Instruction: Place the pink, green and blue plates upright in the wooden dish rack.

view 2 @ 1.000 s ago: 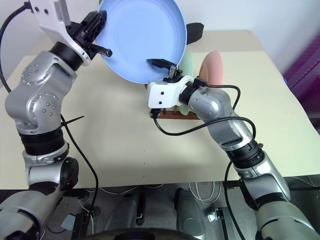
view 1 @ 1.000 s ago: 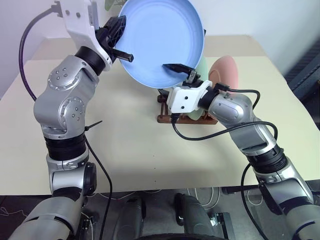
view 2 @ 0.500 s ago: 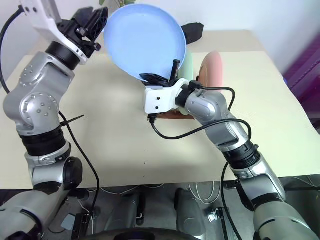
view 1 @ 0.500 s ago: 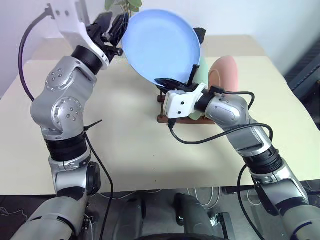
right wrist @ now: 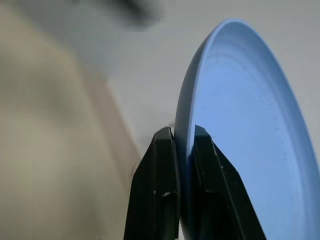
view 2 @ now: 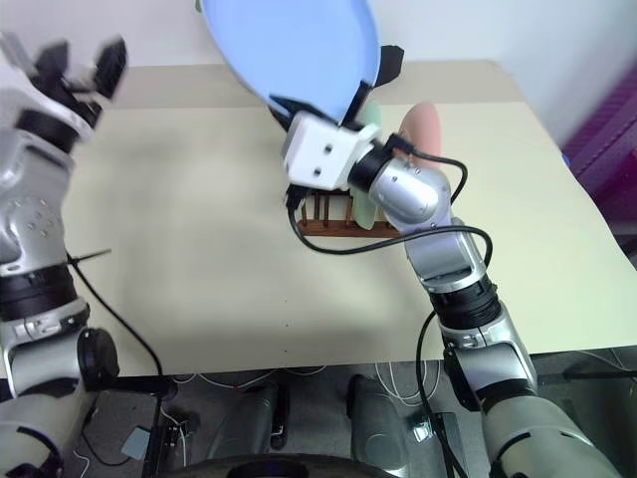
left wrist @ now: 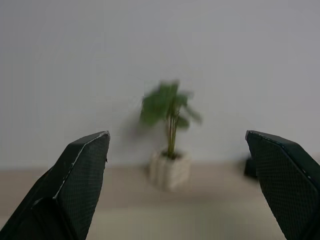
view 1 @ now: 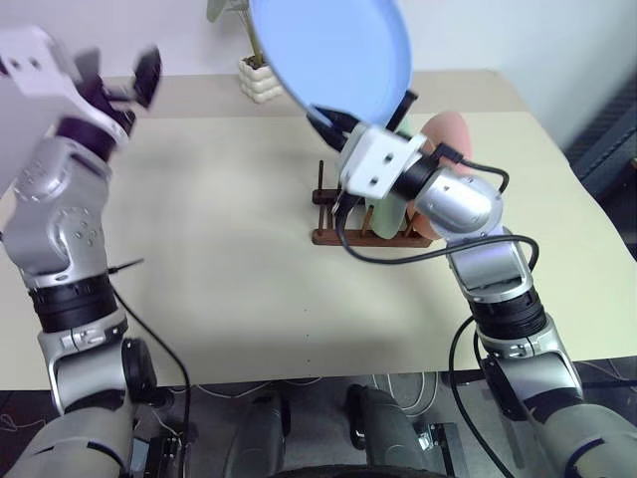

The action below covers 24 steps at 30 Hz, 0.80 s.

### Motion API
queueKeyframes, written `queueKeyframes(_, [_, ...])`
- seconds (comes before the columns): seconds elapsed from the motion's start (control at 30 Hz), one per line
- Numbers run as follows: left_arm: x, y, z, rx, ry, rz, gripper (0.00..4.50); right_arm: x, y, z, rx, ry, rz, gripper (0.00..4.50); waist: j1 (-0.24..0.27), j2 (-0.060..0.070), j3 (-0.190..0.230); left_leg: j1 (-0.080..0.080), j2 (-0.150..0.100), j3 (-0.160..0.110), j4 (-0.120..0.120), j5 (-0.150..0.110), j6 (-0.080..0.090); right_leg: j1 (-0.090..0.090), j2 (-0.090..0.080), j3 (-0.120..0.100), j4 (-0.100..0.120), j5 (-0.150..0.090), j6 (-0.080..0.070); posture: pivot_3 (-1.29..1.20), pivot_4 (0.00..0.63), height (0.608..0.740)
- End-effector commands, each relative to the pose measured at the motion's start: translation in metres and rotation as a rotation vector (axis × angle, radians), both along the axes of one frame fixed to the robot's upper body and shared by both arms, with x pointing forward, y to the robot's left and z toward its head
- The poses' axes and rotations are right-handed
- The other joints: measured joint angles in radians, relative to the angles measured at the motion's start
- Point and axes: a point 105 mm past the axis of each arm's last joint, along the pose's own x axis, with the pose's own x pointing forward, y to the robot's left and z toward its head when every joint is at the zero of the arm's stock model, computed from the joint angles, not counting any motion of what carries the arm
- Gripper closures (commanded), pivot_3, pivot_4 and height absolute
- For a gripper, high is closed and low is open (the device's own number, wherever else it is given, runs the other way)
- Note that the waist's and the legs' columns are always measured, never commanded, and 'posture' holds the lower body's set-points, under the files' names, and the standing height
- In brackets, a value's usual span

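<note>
The blue plate (view 1: pixel 338 50) hangs high over the table's back, tilted, with my right gripper (view 1: pixel 368 112) shut on its lower rim. In the right wrist view both fingers (right wrist: pixel 165 165) pinch that rim edge-on. Under the plate the wooden dish rack (view 1: pixel 343 237) stands on the table. The green plate (view 1: pixel 386 215) and the pink plate (view 1: pixel 450 139) stand upright in it, partly hidden by my right arm. My left gripper (view 1: pixel 119 85) is open and empty, far to the left of the plate. Its fingers (left wrist: pixel 82 170) stand wide apart.
A small potted plant (view 1: pixel 261 78) in a pale pot stands at the table's back edge, left of the blue plate. A black object (view 2: pixel 390 62) sits behind the rack. Bare beige tabletop (view 1: pixel 219 219) spreads left of and in front of the rack.
My left gripper opened, let go of the blue plate and swung away to the left. My right gripper shut on the plate's lower rim and raised it.
</note>
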Motion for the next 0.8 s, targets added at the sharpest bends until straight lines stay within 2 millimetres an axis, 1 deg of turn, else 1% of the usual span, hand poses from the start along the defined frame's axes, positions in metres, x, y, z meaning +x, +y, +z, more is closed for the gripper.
queueKeyframes(0.03, [-0.014,-0.020,-0.020,0.148,0.005,-0.147,0.03,-0.026,-0.005,0.039,0.259,0.069,0.178,4.50,0.000,0.000,0.000,0.000,0.000,0.000,0.000,0.000,0.000,0.000,0.000,0.000,0.000,0.000,0.000,0.00,0.150,0.740])
queueKeyframes(0.07, [-0.017,-0.023,-0.030,0.173,0.032,-0.178,0.03,-0.031,-0.006,0.043,0.308,0.106,0.226,4.50,-0.001,0.000,0.000,0.000,0.000,0.000,0.000,0.000,0.000,0.000,0.000,0.000,0.000,0.000,0.000,0.00,0.150,0.740])
queueKeyframes(0.13, [-0.020,-0.027,-0.042,0.202,0.057,-0.217,0.03,-0.037,-0.006,0.047,0.356,0.158,0.280,4.50,0.001,0.000,0.000,-0.001,0.000,0.000,0.000,0.000,0.000,0.000,-0.001,0.000,0.000,0.000,0.000,0.00,0.150,0.740])
queueKeyframes(0.17, [-0.024,-0.032,-0.051,0.214,0.075,-0.258,0.03,-0.042,-0.006,0.048,0.413,0.229,0.346,4.50,0.000,0.000,0.000,-0.001,0.000,0.000,0.000,0.000,0.000,0.000,-0.001,0.000,0.000,0.000,0.000,0.00,0.150,0.740])
queueKeyframes(0.23, [-0.036,-0.045,-0.065,0.188,0.106,-0.379,0.03,-0.051,-0.003,0.044,0.480,0.365,0.458,4.50,-0.002,0.000,0.000,0.000,0.001,0.000,0.000,0.000,0.000,0.000,-0.001,0.000,0.000,0.000,-0.001,0.00,0.150,0.740])
queueKeyframes(0.27, [-0.040,-0.049,-0.068,0.183,0.112,-0.416,0.03,-0.054,-0.001,0.042,0.495,0.408,0.488,4.50,-0.003,0.000,0.000,0.000,0.001,0.000,0.000,0.000,0.000,0.000,-0.001,0.000,0.000,0.000,-0.001,0.00,0.150,0.740])
queueKeyframes(0.37, [-0.052,-0.061,-0.083,0.264,0.137,-0.495,0.03,-0.057,0.002,0.033,0.599,0.574,0.545,4.50,-0.004,0.001,0.000,0.000,0.002,0.000,-0.001,0.000,0.000,0.000,0.000,0.000,0.001,0.000,-0.001,0.00,0.150,0.740])
queueKeyframes(0.43, [-0.057,-0.064,-0.090,0.310,0.148,-0.523,0.03,-0.057,0.003,0.028,0.626,0.641,0.547,4.50,-0.004,0.001,0.000,0.001,0.002,0.000,-0.001,0.000,0.000,0.000,0.000,0.000,0.001,0.000,-0.002,0.00,0.150,0.740])
queueKeyframes(0.47, [-0.058,-0.066,-0.094,0.319,0.156,-0.538,0.03,-0.055,0.002,0.024,0.650,0.673,0.534,4.50,-0.004,0.001,0.000,0.001,0.002,0.000,-0.001,0.000,0.000,0.000,0.000,0.000,0.001,-0.001,-0.004,0.00,0.150,0.740])
queueKeyframes(0.57, [-0.060,-0.068,-0.100,0.332,0.166,-0.562,0.03,-0.050,-0.002,0.019,0.725,0.743,0.515,4.50,-0.002,0.001,0.000,0.001,0.002,0.000,-0.001,0.000,0.000,0.000,0.000,0.000,0.001,-0.001,-0.005,0.00,0.150,0.740])
queueKeyframes(0.67, [-0.063,-0.072,-0.107,0.346,0.173,-0.584,0.03,-0.039,-0.010,0.013,0.842,0.819,0.483,4.50,-0.003,0.001,0.000,0.000,0.002,0.000,-0.001,0.000,0.000,0.000,0.000,0.000,0.000,-0.001,-0.005,0.00,0.150,0.740])
queueKeyframes(0.8, [-0.063,-0.074,-0.109,0.351,0.172,-0.590,0.03,-0.030,-0.016,0.005,0.909,0.879,0.427,4.50,-0.005,0.001,0.000,0.000,0.002,0.000,-0.001,0.000,0.000,-0.001,0.000,0.000,0.000,-0.001,-0.005,0.00,0.150,0.740])
